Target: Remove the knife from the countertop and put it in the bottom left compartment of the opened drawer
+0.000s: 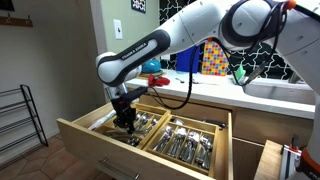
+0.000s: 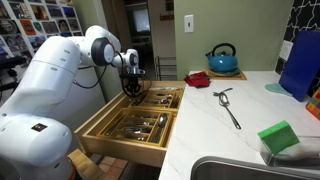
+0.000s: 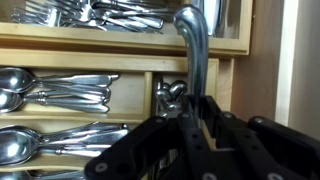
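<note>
The arm is bent low over the open drawer [image 1: 100,150], and the tool [image 1: 125,120] is down among the cutlery trays in both exterior views. In the wrist view the tool [image 3: 195,115] is clenched on the knife [image 3: 194,60]: the dark fingers [image 3: 160,135] pinch one end, and the slim silver length runs away from them towards the top of the view. It crosses a light-wood divider, and its rounded far end reaches the wall of the section holding the forks [image 3: 100,12]. To the left lie two sections of spoons [image 3: 50,90]. A small section [image 3: 170,98] just beside the knife holds something silvery that I cannot make out. Which section lies directly under the knife, I cannot tell.

In an exterior view the tool [image 2: 133,88] hangs over the tray at the far side of the drawer [image 2: 120,145], and the knife itself is too thin to pick out there. So the knife is off the desk [image 2: 215,130] and in the grip, at the drawer. On the white desk sit a blue kettle [image 2: 222,60], a red item [image 2: 198,78], a thin metal utensil [image 2: 228,106] and a green sponge [image 2: 278,136].
</note>
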Controlling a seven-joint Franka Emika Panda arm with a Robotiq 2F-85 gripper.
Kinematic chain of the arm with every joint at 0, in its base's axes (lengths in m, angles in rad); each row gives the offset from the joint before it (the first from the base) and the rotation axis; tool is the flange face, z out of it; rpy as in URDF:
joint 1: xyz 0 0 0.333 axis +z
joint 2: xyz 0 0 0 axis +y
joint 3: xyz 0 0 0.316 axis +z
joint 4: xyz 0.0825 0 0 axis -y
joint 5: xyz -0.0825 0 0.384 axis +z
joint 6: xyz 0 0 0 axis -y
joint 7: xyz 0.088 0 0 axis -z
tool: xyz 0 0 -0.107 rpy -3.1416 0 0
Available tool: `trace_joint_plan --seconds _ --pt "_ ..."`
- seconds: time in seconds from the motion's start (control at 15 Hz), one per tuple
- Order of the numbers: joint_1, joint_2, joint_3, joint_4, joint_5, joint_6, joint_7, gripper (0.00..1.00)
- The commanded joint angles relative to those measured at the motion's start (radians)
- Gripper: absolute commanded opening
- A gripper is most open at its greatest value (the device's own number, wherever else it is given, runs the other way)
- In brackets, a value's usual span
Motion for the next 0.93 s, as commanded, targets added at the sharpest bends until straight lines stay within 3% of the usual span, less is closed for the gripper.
trace_joint_plan --seconds 0.0,0.4,0.87 --pt "0.016 0.146 -0.02 0.228 0.026 -0.101 -0.039 0.07" --pt "0.027 0.31 -0.012 0.484 0.032 -0.216 -0.015 0.07" --pt "0.071 0.417 -0.085 0.634 0.013 -0.203 -0.025 0.07"
